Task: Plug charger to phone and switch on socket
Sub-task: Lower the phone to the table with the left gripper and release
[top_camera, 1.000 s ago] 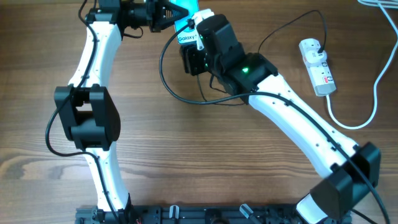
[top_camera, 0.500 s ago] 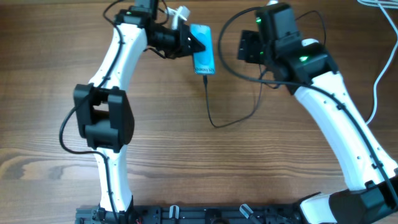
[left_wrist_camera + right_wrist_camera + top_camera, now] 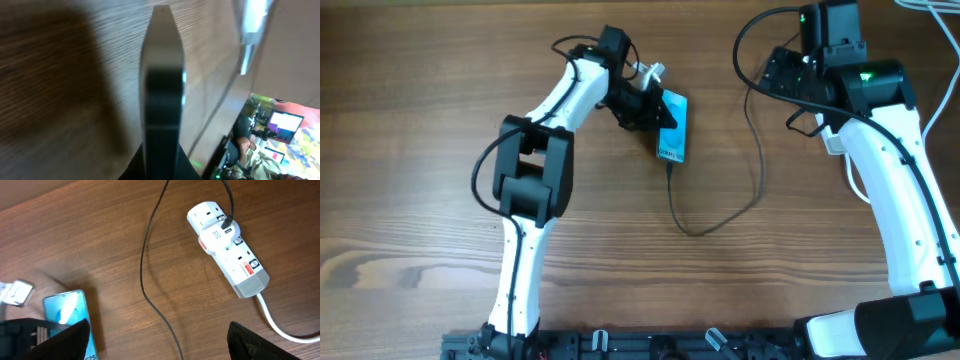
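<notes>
Gripping the phone [image 3: 673, 128] with my left gripper [image 3: 649, 106] over the far-middle table [image 3: 420, 200], I see the charger [image 3: 697, 232] meeting the phone's lower edge, its white plug in the socket [image 3: 227, 250]. My right gripper [image 3: 159, 328] hangs spread open nearby.

Wooden table [image 3: 420, 150] — socket [image 3: 232, 262] and charger [image 3: 142, 272] lying on it.

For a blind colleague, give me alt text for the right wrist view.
A white power strip carrying a white plug lies upper right on a wooden table; a thin black cable curves down the middle, and a teal-screened smartphone appears lower left. The right gripper is open below.
</notes>
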Controlling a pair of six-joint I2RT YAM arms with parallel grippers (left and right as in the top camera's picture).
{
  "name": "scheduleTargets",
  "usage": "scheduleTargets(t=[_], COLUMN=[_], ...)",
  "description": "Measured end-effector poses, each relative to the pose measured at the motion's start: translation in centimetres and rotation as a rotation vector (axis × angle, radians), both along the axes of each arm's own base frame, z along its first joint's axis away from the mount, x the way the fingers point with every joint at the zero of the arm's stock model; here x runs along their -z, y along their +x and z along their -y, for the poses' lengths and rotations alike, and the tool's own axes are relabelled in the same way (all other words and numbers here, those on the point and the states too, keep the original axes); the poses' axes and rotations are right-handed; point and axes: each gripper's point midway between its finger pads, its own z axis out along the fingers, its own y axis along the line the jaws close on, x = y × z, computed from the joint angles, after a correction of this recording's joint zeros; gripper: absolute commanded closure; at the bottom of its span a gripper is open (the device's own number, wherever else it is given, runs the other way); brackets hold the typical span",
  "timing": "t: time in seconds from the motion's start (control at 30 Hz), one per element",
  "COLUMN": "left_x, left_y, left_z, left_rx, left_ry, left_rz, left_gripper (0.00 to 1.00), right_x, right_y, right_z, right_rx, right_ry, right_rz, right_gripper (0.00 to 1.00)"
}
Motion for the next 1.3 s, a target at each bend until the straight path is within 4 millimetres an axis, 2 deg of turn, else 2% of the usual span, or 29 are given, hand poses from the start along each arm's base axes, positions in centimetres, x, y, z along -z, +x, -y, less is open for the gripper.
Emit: scheduleTargets(t=[0.07, 0.2, 0.3, 0.4, 0.47, 0.53, 0.6, 0.67, 0.73, 0.8, 0.9, 0.93, 0.97, 1.0, 1.1, 1.17, 1.2, 1.27, 1.3], left_x=[1.5, 1.7, 1.9, 2.3, 2.7, 2.9, 2.9, 2.8, 2.7, 2.5, 2.3, 2.0, 1.6, 1.1, 0.6, 0.1, -0.8, -4.9, -8.2], left_y=[-0.3, 0.0, 0.1, 0.5, 0.7, 0.8, 0.8, 0.9, 0.9, 0.9, 1.0, 1.2, 1.4, 1.7, 2.9, 4.2, 4.9, 6.6, 7.5], left_z=[0.0, 0.0, -0.1, -0.4, -0.8, -1.0, -1.0, -1.0, -1.0, -0.9, -0.9, -0.8, -0.9, -1.1, -3.2, -6.1, -7.6, -10.6, -12.0], left_rx=[0.001, -0.006, -0.024, -0.032, -0.038, -0.042, -0.042, -0.042, -0.041, -0.041, -0.042, -0.041, -0.046, -0.05, -0.088, -0.143, -0.175, -0.25, -0.298], left_ry=[0.025, 0.025, 0.038, 0.07, 0.1, 0.116, 0.122, 0.116, 0.119, 0.113, 0.113, 0.114, 0.124, 0.133, 0.228, 0.317, 0.354, 0.414, 0.434], left_rz=[-0.024, -0.019, -0.03, -0.012, -0.003, 0.002, 0.006, 0.008, 0.012, 0.013, 0.019, 0.03, 0.046, 0.061, 0.118, 0.163, 0.196, 0.305, 0.386], left_gripper=[0.96, 0.96, 0.87, 0.82, 0.75, 0.74, 0.66, 0.66, 0.58, 0.57, 0.24, 0.09, 0.0, 0.0, 0.0, 0.0, 0.0, 0.0, 0.0], right_x=[0.0, 0.4, 0.4, 0.6, 0.6, 0.7, 0.7, 0.7, 0.7, 0.8, 0.8, 0.8, 0.8, 0.8, 0.7, 0.8, 0.7, 0.6, 0.6], right_y=[-0.1, -0.6, -0.7, -0.9, -1.0, -1.1, -1.1, -1.2, -1.2, -1.3, -1.3, -1.3, -1.3, -1.2, -0.9, -0.9, -1.0, -1.7, -2.2], right_z=[0.0, 0.1, 0.1, 0.0, 0.1, 0.1, 0.1, 0.1, 0.1, 0.1, 0.1, 0.1, 0.3, 0.6, 3.5, 7.0, 8.8, 13.6, 15.5], right_rx=[0.0, 0.006, 0.01, 0.012, 0.012, 0.012, 0.012, 0.012, 0.012, 0.012, 0.025, 0.031, 0.043, 0.058, 0.136, 0.21, 0.244, 0.347, 0.395], right_ry=[0.0, -0.001, 0.005, 0.009, 0.008, 0.007, 0.007, 0.007, 0.006, 0.006, 0.013, 0.018, 0.023, 0.029, 0.066, 0.106, 0.127, 0.157, 0.165], right_rz=[-0.004, -0.027, -0.031, -0.041, -0.047, -0.05, -0.053, -0.054, -0.056, -0.06, -0.059, -0.058, -0.057, -0.056, -0.047, -0.041, -0.035, -0.018, -0.011], right_gripper=[0.12, 0.12, 0.11, 0.11, 0.11, 0.11, 0.11, 0.11, 0.11, 0.09, 0.05, 0.04, 0.03, 0.03, 0.03, 0.03, 0.03, 0.03, 0.03])
